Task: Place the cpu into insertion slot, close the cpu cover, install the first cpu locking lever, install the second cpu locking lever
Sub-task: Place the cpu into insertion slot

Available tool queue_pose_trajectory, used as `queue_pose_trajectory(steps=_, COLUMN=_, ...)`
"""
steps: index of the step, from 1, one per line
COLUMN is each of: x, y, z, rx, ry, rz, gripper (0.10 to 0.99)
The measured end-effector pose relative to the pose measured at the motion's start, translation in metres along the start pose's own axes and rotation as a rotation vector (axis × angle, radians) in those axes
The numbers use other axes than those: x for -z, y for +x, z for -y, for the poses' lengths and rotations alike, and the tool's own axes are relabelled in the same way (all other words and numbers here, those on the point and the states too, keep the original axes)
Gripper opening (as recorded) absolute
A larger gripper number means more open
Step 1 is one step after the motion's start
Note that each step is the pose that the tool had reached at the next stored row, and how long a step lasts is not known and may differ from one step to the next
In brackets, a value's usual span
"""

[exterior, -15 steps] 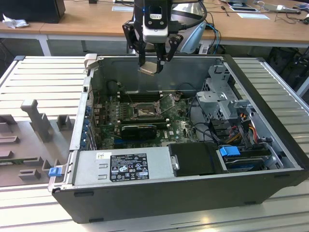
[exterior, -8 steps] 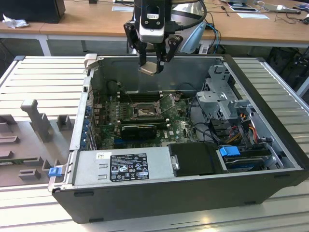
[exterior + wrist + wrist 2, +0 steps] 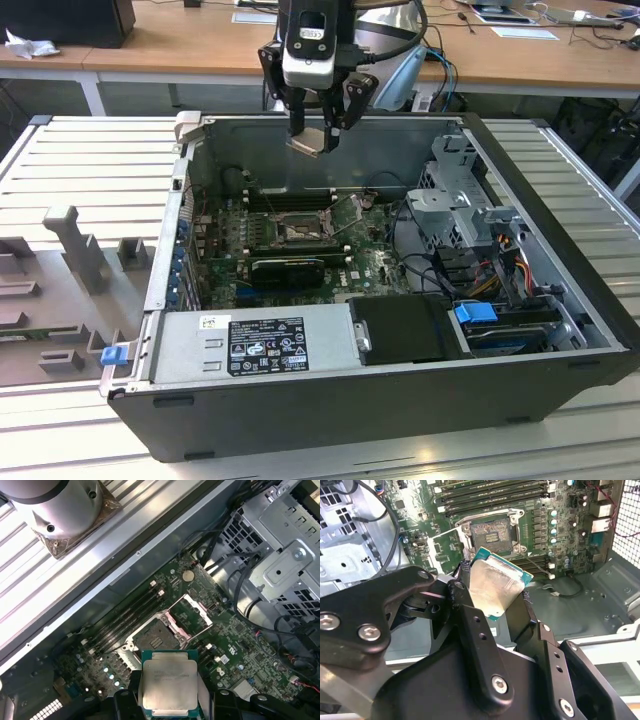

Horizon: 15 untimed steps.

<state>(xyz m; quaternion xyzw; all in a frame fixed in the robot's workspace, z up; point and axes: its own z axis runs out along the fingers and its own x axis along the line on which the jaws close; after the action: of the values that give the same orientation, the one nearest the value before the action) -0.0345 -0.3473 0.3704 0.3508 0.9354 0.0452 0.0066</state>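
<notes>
While the end effector [image 3: 315, 135] hung above the open computer case [image 3: 300, 410], its fingers were clamped on opposite edges of the cpu [image 3: 308, 141]. It held the chip in the air, clear of the motherboard [image 3: 370, 262] and close to the case wall at the far edge in the exterior view. In the second wrist view the cpu [image 3: 495, 587] sat tilted between the black fingers [image 3: 470, 625], pale metal face up and green border showing. The insertion slot [image 3: 156, 639] lay bare near the middle of the motherboard, its brownish contact field uncovered. The cpu was well above it and not touching. The cpu cover [image 3: 200, 610] stood swung open along one side of the slot, with green board visible through its window. Long memory slots [image 3: 125, 622] ran just beside the slot. The case rested on the slatted metal desk [image 3: 90, 160], roughly central between its edges.
</notes>
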Motion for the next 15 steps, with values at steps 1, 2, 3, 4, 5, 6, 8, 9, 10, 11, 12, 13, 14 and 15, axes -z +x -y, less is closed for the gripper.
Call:
queue_pose_trajectory(steps=1, x=0.0, y=0.0, z=0.0, rx=-0.01, ry=0.0, rz=0.0009, gripper=0.529)
queue_pose_trajectory(steps=2, x=0.0, y=0.0, z=0.0, rx=-0.02, ry=0.0, rz=0.0018, gripper=0.529)
queue_pose_trajectory(steps=3, x=0.0, y=0.0, z=0.0, rx=-0.032, ry=-0.001, rz=0.0029, gripper=0.529)
queue_pose_trajectory(steps=4, x=-0.0002, y=0.0, z=0.0, rx=-0.041, ry=-0.001, rz=0.0036, gripper=0.529)
queue_pose_trajectory(steps=5, x=-0.0005, y=0.0, z=0.0, rx=-0.043, ry=-0.001, rz=0.0038, gripper=0.529)
queue_pose_trajectory(steps=6, x=-0.001, y=0.0, z=0.0, rx=-0.044, ry=-0.001, rz=0.004, gripper=0.529)
queue_pose_trajectory(steps=8, x=-0.0022, y=0.0, z=0.0002, rx=-0.045, ry=-0.001, rz=0.004, gripper=0.529)
queue_pose_trajectory(steps=9, x=-0.0026, y=0.0, z=0.0002, rx=-0.045, ry=-0.001, rz=0.0041, gripper=0.529)
queue_pose_trajectory(steps=10, x=-0.0032, y=-0.0001, z=0.0003, rx=-0.045, ry=-0.001, rz=0.0041, gripper=0.529)
queue_pose_trajectory(steps=11, x=-0.0039, y=-0.0001, z=0.0003, rx=-0.045, ry=-0.001, rz=0.0041, gripper=0.529)
queue_pose_trajectory(steps=12, x=-0.0041, y=-0.0001, z=0.0004, rx=-0.046, ry=0.0, rz=0.0041, gripper=0.529)
queue_pose_trajectory(steps=13, x=-0.0042, y=-0.0001, z=0.0004, rx=-0.049, ry=0.0, rz=0.0051, gripper=0.529)
queue_pose_trajectory(steps=14, x=-0.0042, y=-0.0001, z=0.0004, rx=-0.053, ry=0.0, rz=0.0055, gripper=0.529)
queue_pose_trajectory(steps=15, x=-0.0044, y=-0.0001, z=0.0004, rx=-0.057, ry=0.0, rz=0.0059, gripper=0.529)
